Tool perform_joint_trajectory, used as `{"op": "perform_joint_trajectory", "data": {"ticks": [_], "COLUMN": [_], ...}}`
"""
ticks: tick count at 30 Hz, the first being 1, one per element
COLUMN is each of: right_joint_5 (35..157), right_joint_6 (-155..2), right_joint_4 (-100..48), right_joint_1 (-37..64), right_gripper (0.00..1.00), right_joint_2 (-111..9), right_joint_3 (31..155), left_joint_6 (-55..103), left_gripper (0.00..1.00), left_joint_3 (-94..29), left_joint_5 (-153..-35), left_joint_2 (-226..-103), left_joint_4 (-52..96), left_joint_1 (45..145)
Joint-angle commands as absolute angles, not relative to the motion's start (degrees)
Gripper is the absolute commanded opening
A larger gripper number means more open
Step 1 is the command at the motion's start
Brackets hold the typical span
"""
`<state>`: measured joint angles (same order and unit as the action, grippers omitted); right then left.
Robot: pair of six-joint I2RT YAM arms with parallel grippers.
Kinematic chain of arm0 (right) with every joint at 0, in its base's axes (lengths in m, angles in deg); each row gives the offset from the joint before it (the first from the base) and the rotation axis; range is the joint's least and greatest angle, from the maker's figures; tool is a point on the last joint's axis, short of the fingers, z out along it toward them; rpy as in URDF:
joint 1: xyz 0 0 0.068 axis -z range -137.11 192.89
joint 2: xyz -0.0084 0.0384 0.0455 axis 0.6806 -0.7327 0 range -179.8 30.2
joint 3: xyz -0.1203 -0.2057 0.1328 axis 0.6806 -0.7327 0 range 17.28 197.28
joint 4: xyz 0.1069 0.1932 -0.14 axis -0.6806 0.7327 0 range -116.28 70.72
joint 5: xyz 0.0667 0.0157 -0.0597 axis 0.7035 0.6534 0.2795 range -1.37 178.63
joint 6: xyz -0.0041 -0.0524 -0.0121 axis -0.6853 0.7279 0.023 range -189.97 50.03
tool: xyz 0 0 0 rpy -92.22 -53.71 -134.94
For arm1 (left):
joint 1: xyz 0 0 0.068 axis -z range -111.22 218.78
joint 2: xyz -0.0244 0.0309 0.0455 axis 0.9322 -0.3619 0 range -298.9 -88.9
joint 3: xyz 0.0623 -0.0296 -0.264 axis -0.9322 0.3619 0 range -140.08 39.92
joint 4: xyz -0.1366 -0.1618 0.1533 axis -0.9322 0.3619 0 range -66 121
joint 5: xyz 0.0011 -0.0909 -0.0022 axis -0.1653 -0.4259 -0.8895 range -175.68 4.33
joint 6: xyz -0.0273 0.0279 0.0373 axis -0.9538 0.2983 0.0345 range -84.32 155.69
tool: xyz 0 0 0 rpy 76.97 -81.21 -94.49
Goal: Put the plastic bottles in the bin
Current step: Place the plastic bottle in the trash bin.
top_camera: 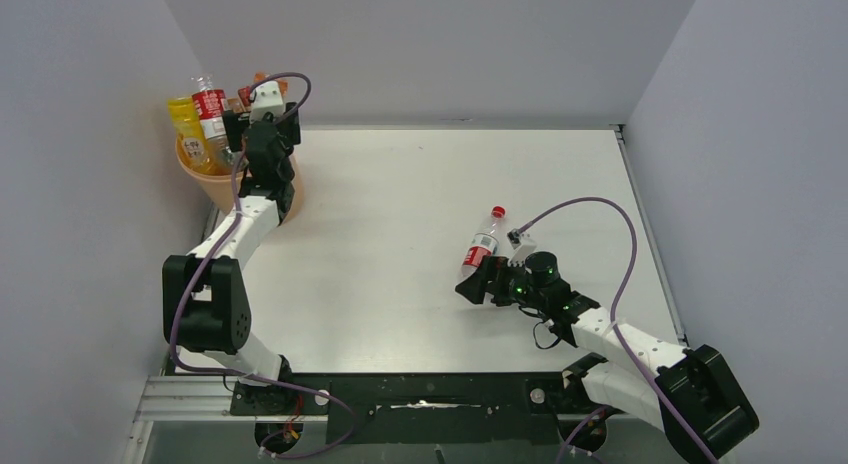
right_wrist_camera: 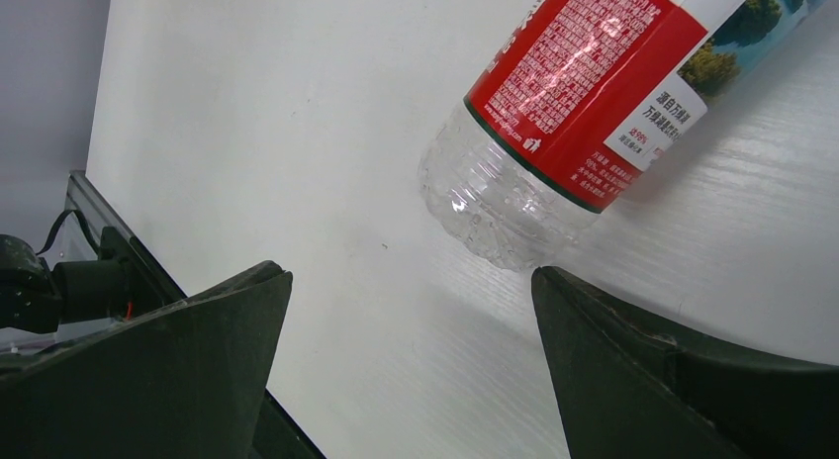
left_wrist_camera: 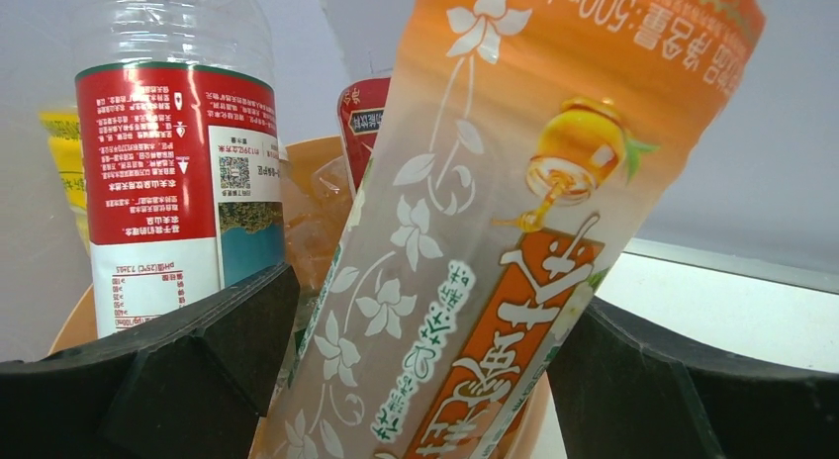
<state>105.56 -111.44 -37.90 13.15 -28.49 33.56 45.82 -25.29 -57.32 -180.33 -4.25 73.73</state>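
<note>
Top external view: a white table with grey walls around it and two robot arms mounted at its near edge. At the far left corner stands the peach-orange bin, with several plastic bottles sticking up out of its top, among them a red-labelled clear bottle and a yellow bottle. The left arm reaches up over the bin's right side.

Left wrist view: the left gripper has its jaws spread wide on either side of an orange-labelled bottle, which leans upright-tilted in the bin. A gap shows between the left finger and this bottle, so the jaws are parted, not clamped.

On the right half of the table, well apart from the bin, one last red-capped bottle lies on its side, cap pointing away from the arms. The right gripper sits low just behind its base.

Right wrist view: the right gripper's jaws are spread wide and empty, with the bottle's clear base just ahead of the fingertips, resting on the table.
</note>
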Motion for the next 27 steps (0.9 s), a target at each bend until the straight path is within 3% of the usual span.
{"op": "perform_joint_trajectory", "data": {"ticks": [1, 27], "right_joint_5": [105.14, 105.23], "right_joint_6": [-111.63, -111.54], "right_joint_4": [-41.56, -42.11], "right_joint_1": [12.68, 11.64], "right_gripper": [0.98, 0.98], "right_joint_2": [-28.58, -29.53], "right_joint_3": [33.79, 34.15], "left_joint_6": [45.06, 39.7], "left_gripper": [0.9, 0.91], "left_joint_3": [-26.62, -27.35], "left_joint_5": [-54.61, -49.91], "left_joint_2": [-177.86, -173.74], "left_joint_4": [-5.0, 1.8], "left_joint_1": [72.44, 71.86]}}
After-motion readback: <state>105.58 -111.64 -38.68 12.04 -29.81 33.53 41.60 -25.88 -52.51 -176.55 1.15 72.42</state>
